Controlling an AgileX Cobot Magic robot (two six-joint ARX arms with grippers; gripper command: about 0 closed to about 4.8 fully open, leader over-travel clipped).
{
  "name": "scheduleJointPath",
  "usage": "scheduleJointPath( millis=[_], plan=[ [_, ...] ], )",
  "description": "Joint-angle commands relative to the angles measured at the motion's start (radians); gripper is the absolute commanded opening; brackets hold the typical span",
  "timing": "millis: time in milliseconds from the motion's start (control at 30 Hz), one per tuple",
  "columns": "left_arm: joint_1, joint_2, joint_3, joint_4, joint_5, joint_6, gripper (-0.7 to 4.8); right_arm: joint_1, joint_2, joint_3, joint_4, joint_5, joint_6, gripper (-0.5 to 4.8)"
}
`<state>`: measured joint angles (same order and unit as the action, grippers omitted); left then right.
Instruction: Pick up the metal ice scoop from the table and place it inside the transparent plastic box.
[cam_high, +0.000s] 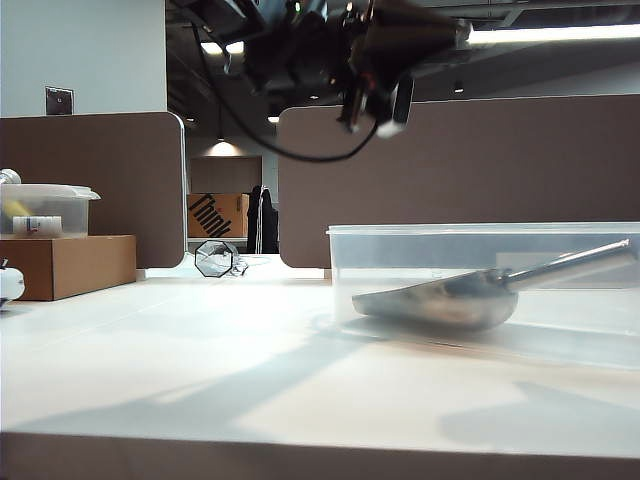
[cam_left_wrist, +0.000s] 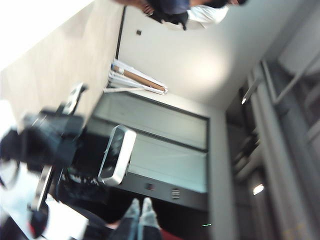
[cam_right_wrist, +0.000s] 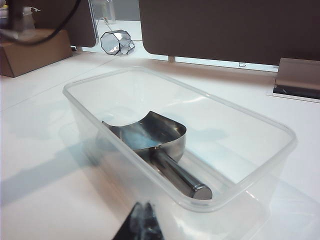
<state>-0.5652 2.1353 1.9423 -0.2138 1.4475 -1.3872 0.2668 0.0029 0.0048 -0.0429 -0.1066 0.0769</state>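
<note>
One metal ice scoop is counted, lying inside one transparent plastic box at the right of the exterior frame. One table is seen. One cardboard box and one smaller lidded container on top of it are counted at the left edge. One faceted glass object is seen near the centre. Two partition panels are counted behind.

Exterior camera table-level, right wrist overlooks box, left wrist skyward
</note>
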Motion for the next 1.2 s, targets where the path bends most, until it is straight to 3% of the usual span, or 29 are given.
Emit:
scheduleJointPath(
  millis=[33, 200, 367, 534, 634, 735, 835, 968, 1068, 1202],
  plan=[
    [-0.001, -0.023, 0.056, 0.172, -0.045, 0.005, -0.06, 0.001, 0.000, 0.001, 0.017, 0.000, -0.002, -0.01],
    [0.011, -0.079, 0.150, 0.260, -0.180, 0.132, -0.05, 0.001, 0.000, 0.001, 0.017, 0.000, -0.002, -0.01],
    [0.012, -0.231, 0.192, 0.210, -0.403, 0.424, -0.06, 0.000, 0.000, 0.001, 0.017, 0.000, -0.002, -0.01],
    [-0.008, -0.438, 0.193, -0.093, -0.727, 0.882, -0.06, 0.000, 0.000, 0.001, 0.017, 0.000, -0.002, -0.01],
    [-0.072, -0.556, 0.192, -0.354, -1.043, 1.181, -0.06, 0.000, 0.000, 0.001, 0.017, 0.000, -0.002, -0.01],
    [-0.174, -0.629, 0.192, -0.518, -1.330, 1.369, -0.06, 0.000, 0.000, 0.001, 0.017, 0.000, -0.002, -0.01],
    [-0.299, -0.669, 0.191, -0.613, -1.582, 1.463, -0.06, -0.001, 0.000, 0.001, 0.017, 0.000, -0.002, -0.01],
    [-0.451, -0.698, 0.191, -0.670, -1.848, 1.532, -0.06, -0.020, 0.000, 0.001, 0.017, -0.004, -0.002, -0.01],
    [-0.520, -0.713, 0.191, -0.681, -1.957, 1.564, -0.06, -0.060, 0.000, 0.001, 0.017, -0.004, -0.002, -0.01],
    [-0.558, -0.748, 0.190, -0.706, -2.000, 1.567, -0.06, -0.146, 0.000, 0.001, 0.017, -0.004, -0.002, -0.01]
  ],
)
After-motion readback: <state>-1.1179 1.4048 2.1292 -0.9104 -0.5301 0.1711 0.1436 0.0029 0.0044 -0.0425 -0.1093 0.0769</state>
